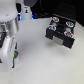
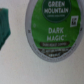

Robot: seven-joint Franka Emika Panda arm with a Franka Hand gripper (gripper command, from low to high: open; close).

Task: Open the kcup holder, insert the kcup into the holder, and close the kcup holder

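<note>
Wrist view: kcup [image 2: 54,29] filling most of frame, green lid facing camera, lying on pale worktop [image 2: 20,67]. Lid writing reading "GREEN MOUNTAIN" above, "DARK MAGIC" in white at centre; smaller print too blurred to read. Dark green fingertip [image 2: 5,28] showing at frame edge, apart from kcup.

Exterior view: robot arm [image 1: 9,35] occupying exterior view's left. Kcup holder [image 1: 61,29] sitting toward exterior view's right on worktop, drawer standing open, pods with reddish and dark lids showing in round slots.

Pincer partly visible, spread apart.
</note>
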